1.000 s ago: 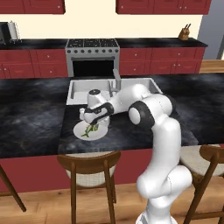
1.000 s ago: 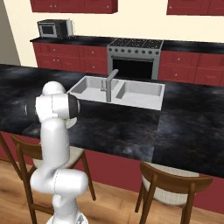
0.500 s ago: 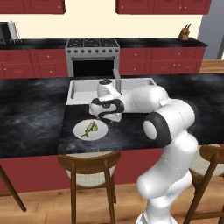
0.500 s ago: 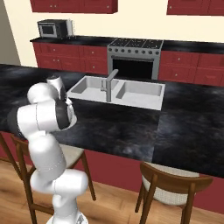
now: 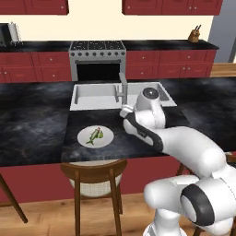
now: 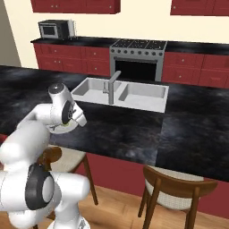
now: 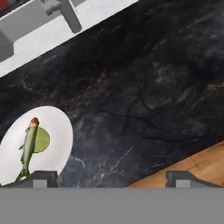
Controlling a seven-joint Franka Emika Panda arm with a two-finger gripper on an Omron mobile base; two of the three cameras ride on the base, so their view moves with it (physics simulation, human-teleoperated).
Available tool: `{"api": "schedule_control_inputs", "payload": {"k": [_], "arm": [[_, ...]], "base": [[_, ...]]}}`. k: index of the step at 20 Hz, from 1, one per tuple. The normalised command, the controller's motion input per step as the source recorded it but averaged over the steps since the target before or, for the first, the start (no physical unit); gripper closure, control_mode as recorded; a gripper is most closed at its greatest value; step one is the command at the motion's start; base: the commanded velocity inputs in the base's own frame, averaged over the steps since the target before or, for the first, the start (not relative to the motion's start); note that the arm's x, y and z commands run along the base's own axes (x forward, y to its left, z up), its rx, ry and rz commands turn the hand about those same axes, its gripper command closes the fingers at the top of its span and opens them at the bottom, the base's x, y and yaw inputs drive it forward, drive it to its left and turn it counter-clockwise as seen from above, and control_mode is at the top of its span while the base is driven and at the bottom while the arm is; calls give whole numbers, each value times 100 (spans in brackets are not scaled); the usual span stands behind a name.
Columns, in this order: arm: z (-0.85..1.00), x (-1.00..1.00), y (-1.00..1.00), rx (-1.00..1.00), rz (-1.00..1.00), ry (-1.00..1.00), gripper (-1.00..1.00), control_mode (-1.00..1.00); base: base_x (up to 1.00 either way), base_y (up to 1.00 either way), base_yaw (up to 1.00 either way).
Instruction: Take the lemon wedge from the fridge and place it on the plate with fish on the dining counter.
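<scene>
In the hand view the jaws stand wide apart, holding nothing, their tips over the black marbled bench (image 7: 144,100). At eight o'clock there, the white plate (image 7: 59,131) carries the fish (image 7: 29,145) lying across the lemon wedge (image 7: 42,140). Farther off, at eleven o'clock, sit the sink (image 5: 99,94) and faucet (image 5: 121,86).

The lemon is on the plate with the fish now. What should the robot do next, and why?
Probably just pull the arm back. The lemon wedge already lies on the plate under the fish, and the open tool holds nothing.
</scene>
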Motion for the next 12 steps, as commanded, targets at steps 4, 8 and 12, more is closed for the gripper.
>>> {"api": "schedule_control_inputs", "payload": {"k": [4,8,12], "arm": [[100,-100,-53,9,0,-34,-100,-100],[42,-88,-10,6,-2,-59,-100,-100],[46,-100,57,-6,4,-56,-100,-100]], "base": [[0,0,0],[0,0,0],[0,0,0]]}}
